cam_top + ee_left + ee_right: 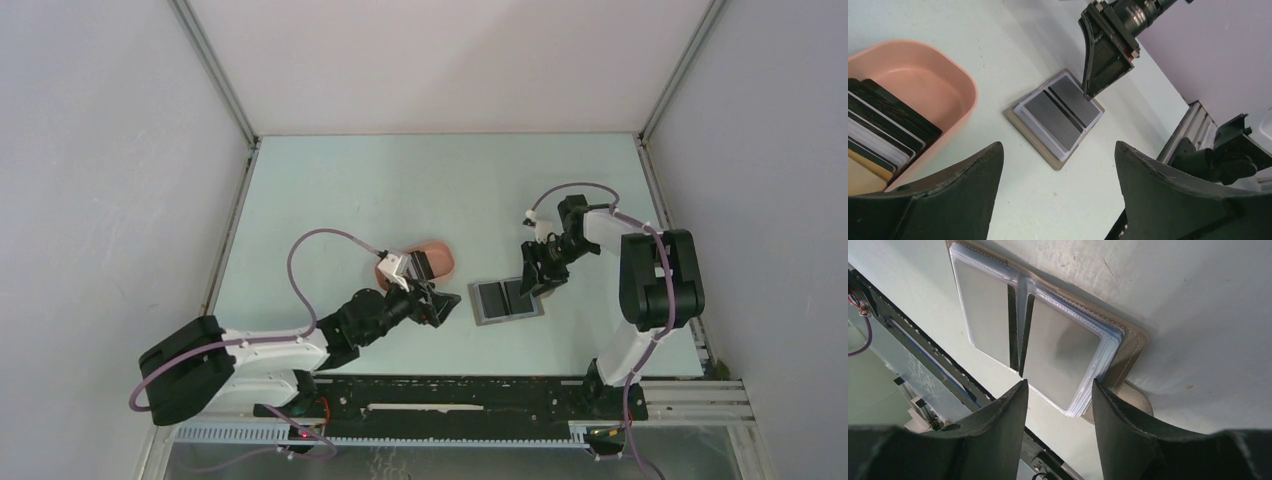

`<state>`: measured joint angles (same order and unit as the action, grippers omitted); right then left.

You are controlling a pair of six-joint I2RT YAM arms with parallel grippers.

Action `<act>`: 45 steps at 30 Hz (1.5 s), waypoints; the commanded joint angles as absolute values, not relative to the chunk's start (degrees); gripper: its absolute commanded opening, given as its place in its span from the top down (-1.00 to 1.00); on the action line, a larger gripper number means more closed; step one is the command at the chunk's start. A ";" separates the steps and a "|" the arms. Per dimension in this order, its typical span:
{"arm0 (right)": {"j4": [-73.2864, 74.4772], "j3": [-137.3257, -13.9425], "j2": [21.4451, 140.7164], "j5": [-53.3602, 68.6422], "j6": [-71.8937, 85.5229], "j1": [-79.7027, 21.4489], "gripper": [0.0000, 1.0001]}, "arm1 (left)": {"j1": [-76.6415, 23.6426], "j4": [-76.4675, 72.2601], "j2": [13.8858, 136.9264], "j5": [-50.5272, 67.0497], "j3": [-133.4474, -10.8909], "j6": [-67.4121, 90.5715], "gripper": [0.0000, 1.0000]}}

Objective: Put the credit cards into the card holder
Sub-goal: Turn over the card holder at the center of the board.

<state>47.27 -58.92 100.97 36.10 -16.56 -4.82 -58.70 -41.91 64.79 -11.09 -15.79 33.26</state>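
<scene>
Robot lab test cell, plain white walls, pale green table, aluminium frame posts

One peach-orange oval plastic tray. One flat grey folding card holder, two clear-sleeved halves. Thin rectangular cards: one yellow-orange, several dark, several white, total unclear. Two black grippers: left gripper, right gripper.

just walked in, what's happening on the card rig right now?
The card holder lies open on the table, its clear sleeves showing grey faces. The right gripper is low at the holder's edge with its jaws apart. Whether it touches the sleeves is unclear. The left gripper hangs open and empty between the holder and the peach tray, where a stack of credit cards sits.
</scene>
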 commanded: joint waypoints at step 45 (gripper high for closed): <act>51.53 -62.91 102.00 53.47 -18.04 -5.01 0.18 | -58.49 -52.65 80.04 -1.71 -19.87 37.88 -0.52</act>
